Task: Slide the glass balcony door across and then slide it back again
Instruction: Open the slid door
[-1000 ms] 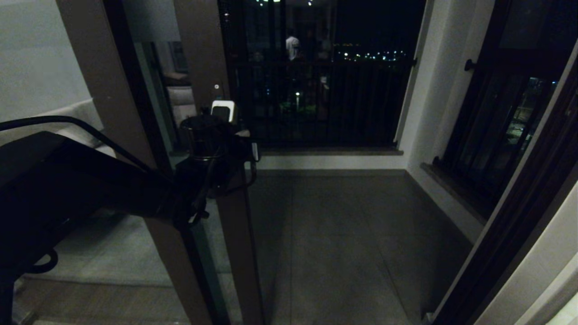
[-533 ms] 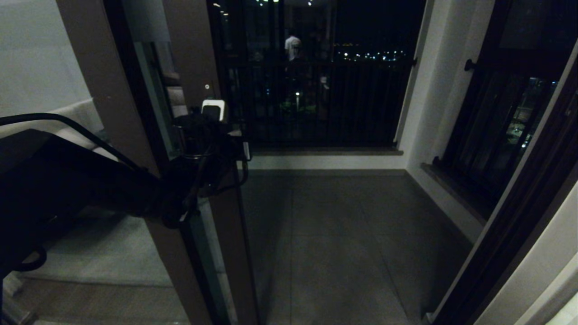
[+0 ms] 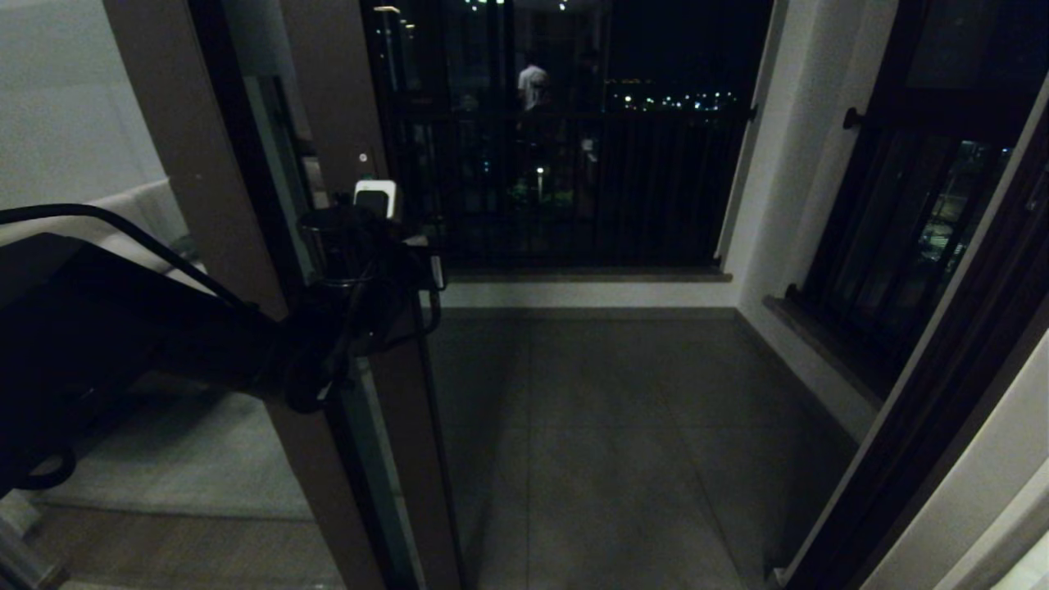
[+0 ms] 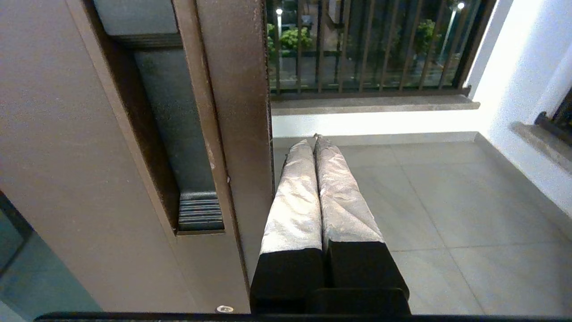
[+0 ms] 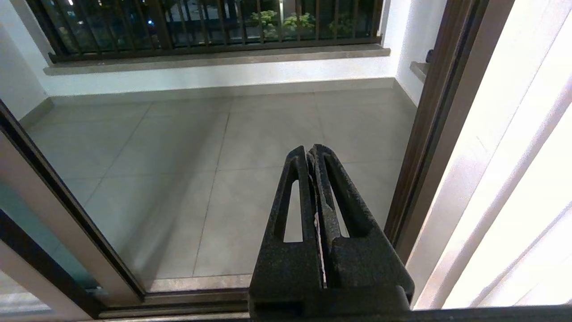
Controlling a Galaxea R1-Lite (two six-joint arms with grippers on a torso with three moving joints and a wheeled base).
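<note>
The glass balcony door [image 3: 344,123] stands at the left of the opening, its dark brown upright [image 4: 239,112] running full height with a recessed slot handle [image 4: 178,147] sunk into the frame face and a small screw [image 3: 363,157] above it. The left claw [image 4: 315,138] has its foil-wrapped fingers [image 4: 295,197] pressed together, lying just beside the upright's edge. The right claw [image 5: 311,154] is closed on nothing, over the tiled balcony floor [image 5: 250,147].
</note>
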